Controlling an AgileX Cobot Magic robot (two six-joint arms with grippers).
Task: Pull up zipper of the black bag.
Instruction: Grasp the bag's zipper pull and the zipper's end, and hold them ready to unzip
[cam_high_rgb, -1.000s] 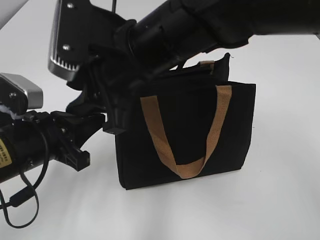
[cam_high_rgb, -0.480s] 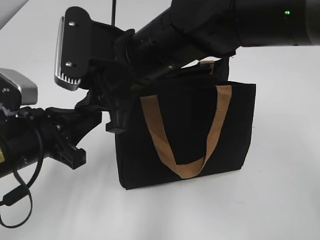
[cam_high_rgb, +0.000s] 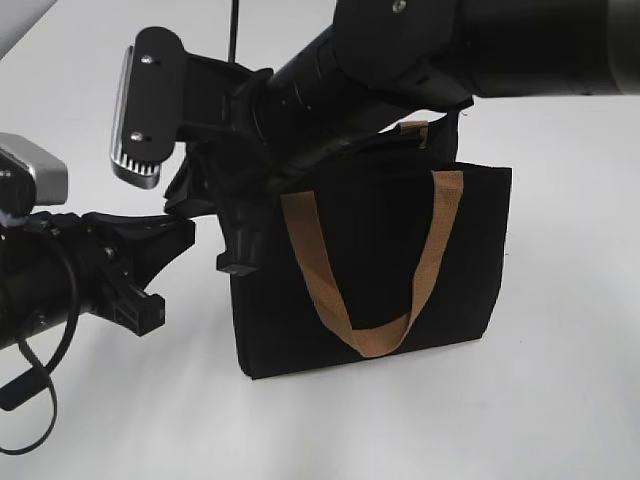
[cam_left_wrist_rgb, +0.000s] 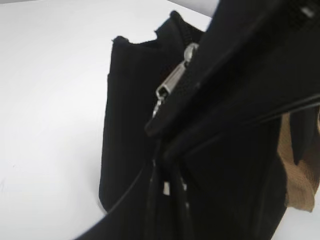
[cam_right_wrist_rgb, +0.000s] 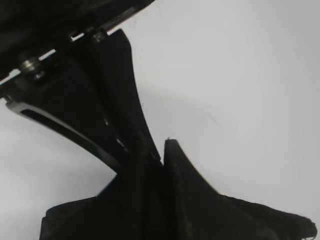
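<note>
The black bag (cam_high_rgb: 400, 260) stands upright on the white table, its tan handle (cam_high_rgb: 320, 270) hanging down the front. My right arm reaches across from the upper right. Its gripper (cam_high_rgb: 238, 245) points down at the bag's top left corner and hides the zip line there. In the right wrist view the right jaws (cam_right_wrist_rgb: 162, 156) are pressed together; nothing shows between them. The left wrist view shows the bag's end (cam_left_wrist_rgb: 125, 125) and the silvery zipper pull (cam_left_wrist_rgb: 172, 85) hanging at the top corner beside the right finger. My left gripper (cam_high_rgb: 185, 232) is just left of the bag, its jaws (cam_left_wrist_rgb: 167, 185) close together.
The white table (cam_high_rgb: 560, 400) surrounds the bag. A second tan handle tab (cam_high_rgb: 415, 128) shows behind the bag's top rim. A black cable (cam_high_rgb: 30, 400) loops under the left arm at the lower left.
My left gripper has barely moved, and is still just left of the bag. The right arm's wrist has shifted slightly. The bag has not moved.
</note>
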